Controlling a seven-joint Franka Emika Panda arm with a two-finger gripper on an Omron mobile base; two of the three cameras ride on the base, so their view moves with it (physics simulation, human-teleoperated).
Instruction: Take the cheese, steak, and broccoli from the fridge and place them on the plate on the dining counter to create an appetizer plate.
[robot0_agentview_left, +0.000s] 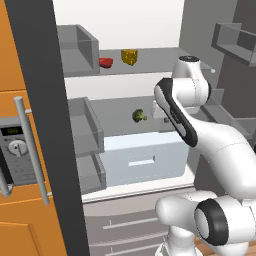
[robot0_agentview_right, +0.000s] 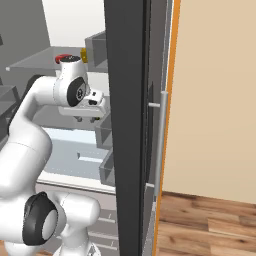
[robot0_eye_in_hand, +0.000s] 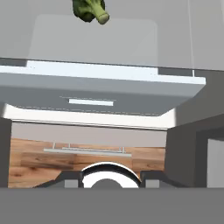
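The fridge (robot0_agentview_left: 120, 22) stands open. On its upper shelf lie the red steak (robot0_agentview_left: 105, 62) and, to its right, the yellow cheese (robot0_agentview_left: 129, 56). The green broccoli (robot0_agentview_left: 139, 116) sits on the middle shelf above the pale drawer (robot0_agentview_left: 142, 157). My gripper (robot0_agentview_right: 86, 120) hangs in front of that middle shelf, to the right of the broccoli and pointing down, open with nothing between its fingers. In the hand view the broccoli (robot0_eye_in_hand: 89, 9) is at the top edge, far from the gripper (robot0_eye_in_hand: 109, 180), with the drawer (robot0_eye_in_hand: 100, 87) between them. The plate and the dining counter are out of view.
The dark grey fridge door (robot0_agentview_left: 42, 100) stands open on the left, carrying grey bins (robot0_agentview_left: 87, 127). Another dark door edge (robot0_agentview_right: 127, 125) with a long handle (robot0_agentview_right: 160, 145) closes in the right side. An orange cabinet front with a knobbed appliance (robot0_agentview_left: 15, 147) is at far left. Wood floor (robot0_agentview_right: 210, 220) lies below.
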